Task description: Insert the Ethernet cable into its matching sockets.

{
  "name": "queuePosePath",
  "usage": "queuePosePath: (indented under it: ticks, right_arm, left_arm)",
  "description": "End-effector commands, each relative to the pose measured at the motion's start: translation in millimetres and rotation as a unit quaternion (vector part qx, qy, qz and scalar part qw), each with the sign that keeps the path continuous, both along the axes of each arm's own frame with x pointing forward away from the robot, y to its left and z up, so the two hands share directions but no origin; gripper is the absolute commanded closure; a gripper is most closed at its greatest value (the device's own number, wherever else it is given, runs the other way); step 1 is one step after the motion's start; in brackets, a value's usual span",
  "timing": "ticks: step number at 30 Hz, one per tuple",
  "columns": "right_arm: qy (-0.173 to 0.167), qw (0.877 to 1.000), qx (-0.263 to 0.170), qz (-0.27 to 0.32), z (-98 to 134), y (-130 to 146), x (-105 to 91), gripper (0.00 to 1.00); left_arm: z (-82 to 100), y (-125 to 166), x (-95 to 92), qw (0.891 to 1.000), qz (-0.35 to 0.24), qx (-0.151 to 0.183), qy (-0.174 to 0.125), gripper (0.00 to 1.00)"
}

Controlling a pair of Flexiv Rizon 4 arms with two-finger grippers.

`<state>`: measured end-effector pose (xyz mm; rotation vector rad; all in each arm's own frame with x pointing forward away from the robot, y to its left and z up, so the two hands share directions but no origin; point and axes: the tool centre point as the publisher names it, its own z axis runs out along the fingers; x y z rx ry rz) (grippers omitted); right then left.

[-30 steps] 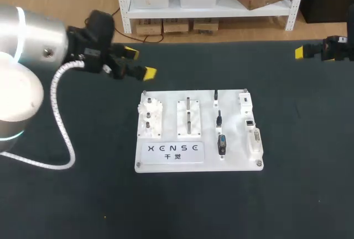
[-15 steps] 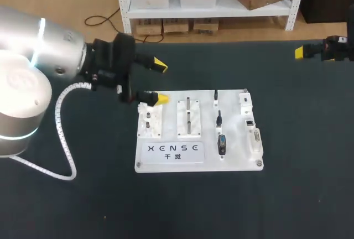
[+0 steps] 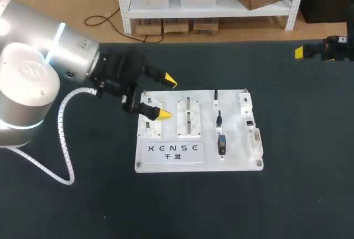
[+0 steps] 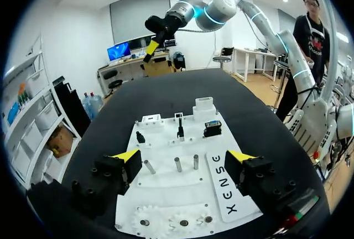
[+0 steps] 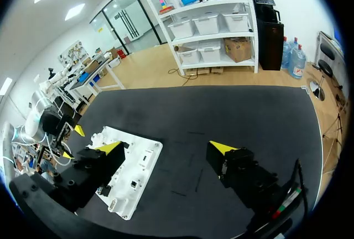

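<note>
Left tool (image 3: 165, 97) has swung in from the tabletop's (image 3: 83, 206) 10 o'clock area over the last sec. It now hangs over the 10 o'clock corner of the board (image 3: 166, 164), fingers spread wide, holding nothing. In the wrist cam, the left tool (image 4: 184, 156) straddles open air above the board (image 4: 160, 150).

Working outward from it:
- Gear block (image 3: 149, 118) sits right under the tool.
- Pegs (image 3: 188, 118) are next, toward 3 o'clock.
- Black connectors (image 3: 222, 144) come after that, in a line running 6 to 12 o'clock. I take these for the cable parts, but can't tell which one is the Ethernet plug.
- Socket blocks (image 3: 255, 139) stand along the board's 3 o'clock edge, just beside the connectors. None looks plugged yet, as far as I can judge.

Right tool (image 3: 301, 52) hasn't budged. It's parked at the tabletop's far 2 o'clock edge, well apart from the board. Its own cam shows the right tool (image 5: 165, 147) open and empty.

So this is approach only, no grasp yet. My left arm is over the gear end of the board, so I judge it needs to carry on down onto the gear block. Risk: clipping the pegs on the way down.
</note>
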<state>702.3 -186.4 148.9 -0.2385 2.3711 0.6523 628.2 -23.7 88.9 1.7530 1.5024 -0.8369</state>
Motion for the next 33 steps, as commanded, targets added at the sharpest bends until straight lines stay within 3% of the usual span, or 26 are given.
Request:
queuePosePath:
  ticks: [1, 15, 28, 30, 33]
  right_arm:
    - [0.0, 1.0, -0.001, -0.001, 0.6, 0.2, -0.9, 0.0]
    - [0.0, 1.0, -0.001, -0.001, 0.6, 0.2, -0.9, 0.0]
    - [0.0, 1.0, -0.001, -0.001, 0.6, 0.2, -0.9, 0.0]
    - [0.015, 0.999, -0.03, 0.01, 1.1, 14.1, -2.0, 0.0]
    - [0.031, 0.999, -0.038, -0.001, 3.3, 40.0, -5.8, 0.0]
  left_arm:
    - [-2.4, -0.3, -6.1, 1.0, 0.018, 0.007, -0.002, 0.0]
    - [-11.9, 3.2, -16.9, 0.997, 0.076, -0.002, 0.019, 0.0]
    - [-11.9, 3.2, -16.9, 0.997, 0.076, -0.002, 0.019, 0.0]
    - [-11.9, 3.2, -16.9, 0.997, 0.076, -0.002, 0.019, 0.0]
    - [-11.9, 3.2, -16.9, 0.997, 0.076, -0.002, 0.019, 0.0]
